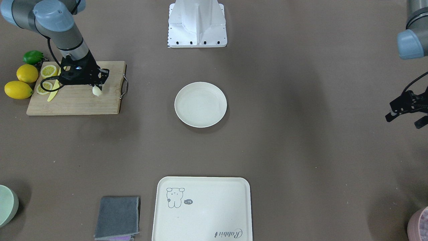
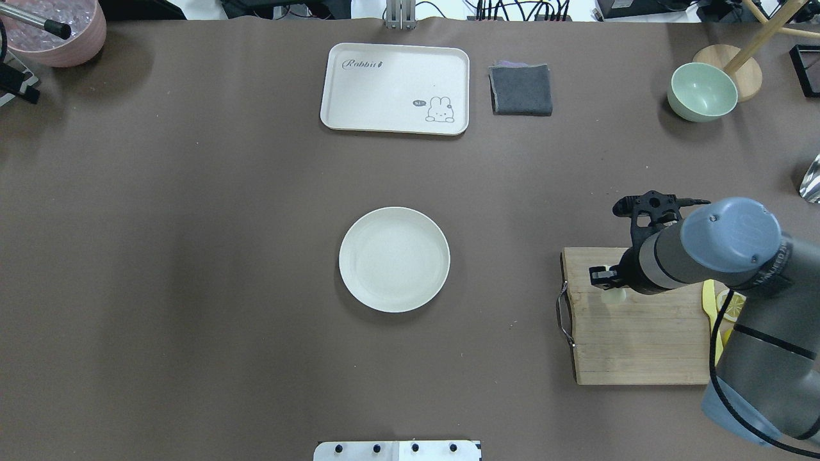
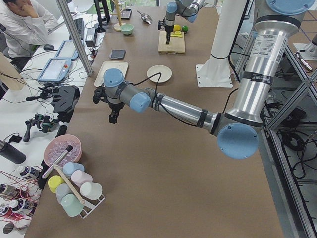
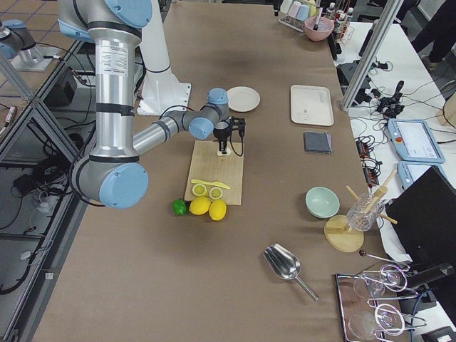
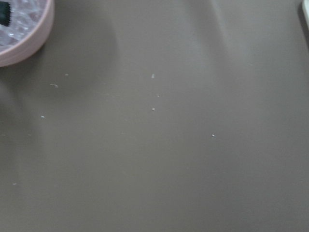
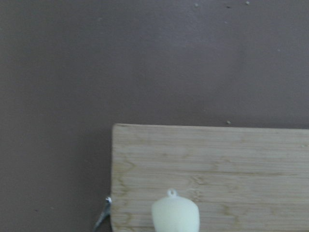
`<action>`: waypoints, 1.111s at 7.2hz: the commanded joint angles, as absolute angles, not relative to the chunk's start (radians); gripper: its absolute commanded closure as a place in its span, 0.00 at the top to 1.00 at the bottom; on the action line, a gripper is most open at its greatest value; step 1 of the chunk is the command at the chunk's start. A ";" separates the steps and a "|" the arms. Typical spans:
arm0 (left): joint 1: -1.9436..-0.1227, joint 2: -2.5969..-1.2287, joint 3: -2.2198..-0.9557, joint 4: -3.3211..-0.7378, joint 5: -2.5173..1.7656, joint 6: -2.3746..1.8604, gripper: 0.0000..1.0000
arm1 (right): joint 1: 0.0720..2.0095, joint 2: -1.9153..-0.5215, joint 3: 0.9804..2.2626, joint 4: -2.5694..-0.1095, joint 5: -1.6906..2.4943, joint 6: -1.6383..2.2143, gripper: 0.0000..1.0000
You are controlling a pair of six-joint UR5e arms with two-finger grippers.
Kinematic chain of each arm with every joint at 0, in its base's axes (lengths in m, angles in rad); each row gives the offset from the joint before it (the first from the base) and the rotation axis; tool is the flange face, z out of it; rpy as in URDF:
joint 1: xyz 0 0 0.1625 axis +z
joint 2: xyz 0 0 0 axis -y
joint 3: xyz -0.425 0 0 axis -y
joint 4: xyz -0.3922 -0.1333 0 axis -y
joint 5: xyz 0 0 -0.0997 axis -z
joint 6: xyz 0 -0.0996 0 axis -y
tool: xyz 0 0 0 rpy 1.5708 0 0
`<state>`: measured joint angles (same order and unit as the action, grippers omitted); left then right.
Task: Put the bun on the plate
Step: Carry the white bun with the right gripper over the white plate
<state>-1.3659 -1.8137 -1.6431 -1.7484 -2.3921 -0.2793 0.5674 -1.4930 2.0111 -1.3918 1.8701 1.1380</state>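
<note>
The bun [image 1: 97, 90], a small pale cream lump, hangs just above the wooden cutting board [image 1: 77, 103] with my right gripper [image 1: 99, 87] shut on it. From overhead the bun [image 2: 613, 295] peeks out under the gripper [image 2: 607, 282], and its tip [image 6: 175, 215] shows at the bottom of the right wrist view. The round off-white plate [image 1: 200, 104] sits bare at the table's centre [image 2: 394, 259], well apart from the board. My left gripper [image 1: 404, 119] hovers open and holds nothing at the table's far left side.
Lemon slices [image 1: 48, 71], a yellow knife [image 1: 53, 92], whole lemons [image 1: 18, 89] and a lime [image 1: 33, 57] lie on and beside the board. A cream tray [image 2: 395, 88], grey cloth [image 2: 521, 89], green bowl [image 2: 702, 91] and pink bowl [image 2: 61, 32] line the far edge.
</note>
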 commanded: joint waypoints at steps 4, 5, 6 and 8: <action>-1.519 -1.706 -1.629 -1.546 -2.249 0.086 0.98 | 0.526 -1.114 1.905 -1.594 1.841 1.322 0.01; -1.534 -1.698 -1.629 -1.540 -2.250 0.086 0.98 | 0.519 -1.024 1.841 -1.621 1.827 1.363 0.00; -1.534 -1.692 -1.629 -1.540 -2.250 0.086 0.98 | 0.506 -0.935 1.754 -1.623 1.809 1.388 0.01; -1.534 -1.692 -1.621 -1.542 -2.246 0.084 0.98 | 0.468 -0.734 1.550 -1.617 1.763 1.480 0.01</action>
